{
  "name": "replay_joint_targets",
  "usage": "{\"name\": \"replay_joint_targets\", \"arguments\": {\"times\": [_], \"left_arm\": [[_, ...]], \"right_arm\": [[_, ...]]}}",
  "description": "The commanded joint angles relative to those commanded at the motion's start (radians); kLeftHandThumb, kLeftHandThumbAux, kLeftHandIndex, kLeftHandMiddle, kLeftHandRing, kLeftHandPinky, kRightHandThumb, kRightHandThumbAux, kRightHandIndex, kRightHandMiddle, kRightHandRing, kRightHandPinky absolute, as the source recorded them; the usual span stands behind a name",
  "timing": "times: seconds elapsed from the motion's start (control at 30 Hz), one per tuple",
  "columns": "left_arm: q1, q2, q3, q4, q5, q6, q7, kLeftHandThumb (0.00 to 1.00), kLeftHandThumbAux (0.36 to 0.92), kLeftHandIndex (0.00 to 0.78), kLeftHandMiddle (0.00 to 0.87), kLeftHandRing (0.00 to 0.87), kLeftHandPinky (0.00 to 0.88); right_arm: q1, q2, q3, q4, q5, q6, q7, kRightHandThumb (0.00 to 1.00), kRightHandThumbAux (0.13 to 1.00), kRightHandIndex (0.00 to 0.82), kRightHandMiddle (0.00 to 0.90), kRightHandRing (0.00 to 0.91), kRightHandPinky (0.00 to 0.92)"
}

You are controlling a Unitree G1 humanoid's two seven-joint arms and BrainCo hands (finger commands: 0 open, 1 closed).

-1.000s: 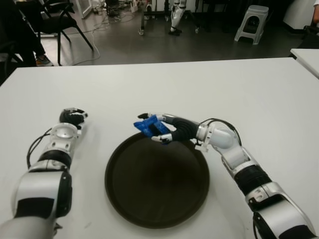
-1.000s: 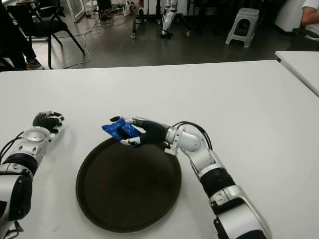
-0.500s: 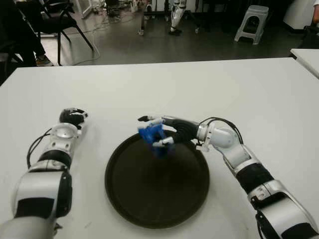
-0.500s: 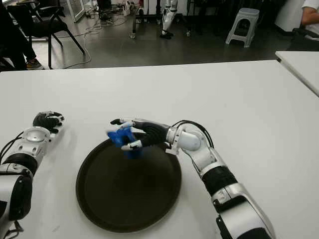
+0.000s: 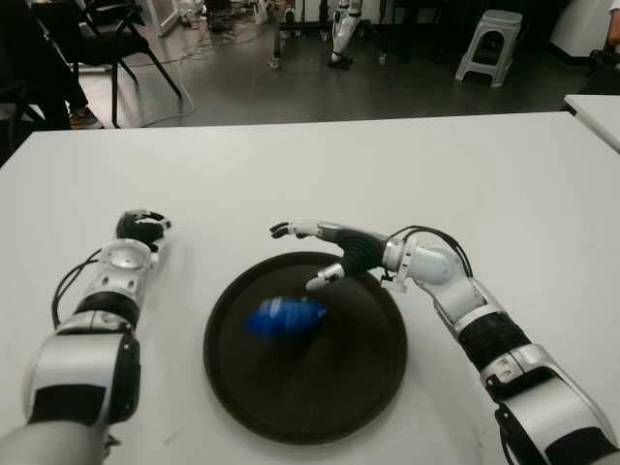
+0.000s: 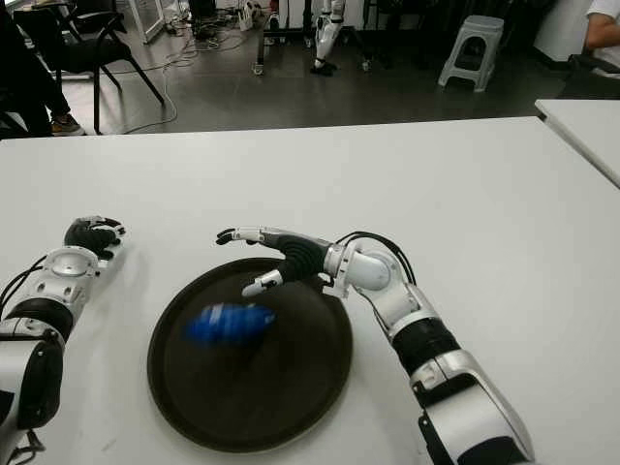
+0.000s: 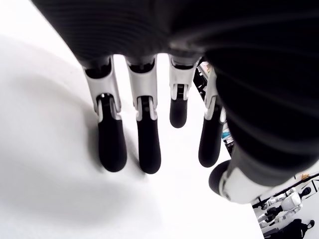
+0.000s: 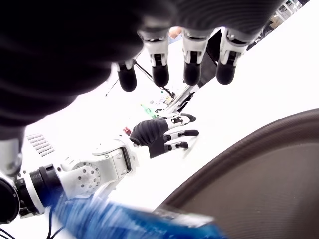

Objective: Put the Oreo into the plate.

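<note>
— Where is the blue foil Oreo packet (image 5: 284, 316) now?

— Out of the right hand (image 5: 325, 254), blurred over the round dark brown plate (image 5: 368, 387), below its fingers (image 5: 324, 278), which have spread wide and empty.

— And the left hand (image 5: 141, 228)?

— Unchanged, fingers loosely extended on the white counter (image 5: 407, 165), left of the plate.

Blue Oreo pack (image 5: 284, 316) blurred, inside dark round plate (image 5: 368, 387).

Beyond the white table (image 5: 387, 155) lies a dark floor (image 5: 291, 92) with a black chair (image 5: 116, 39), grey stool (image 5: 489, 44) and what look like cables (image 5: 184, 58).
</note>
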Motion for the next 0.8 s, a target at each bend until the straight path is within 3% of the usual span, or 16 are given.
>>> {"name": "replay_joint_targets", "arguments": {"times": [0.43, 0.8], "left_arm": [[0.004, -0.001, 0.009, 0.002, -0.007, -0.009, 0.000, 0.676, 0.726, 0.398, 0.136, 0.146, 0.152], [0.000, -0.003, 0.005, -0.002, -0.003, -0.004, 0.001, 0.677, 0.726, 0.398, 0.139, 0.146, 0.142]], "right_arm": [[-0.011, -0.015, 0.016, 0.000, -0.041, 0.008, -0.027, 0.060, 0.365, 0.000, 0.000, 0.000, 0.001], [-0.008, -0.004, 0.005, 0.006, -0.031, 0.013, -0.035, 0.081, 0.401, 0.000, 0.000, 0.000, 0.000]]}}
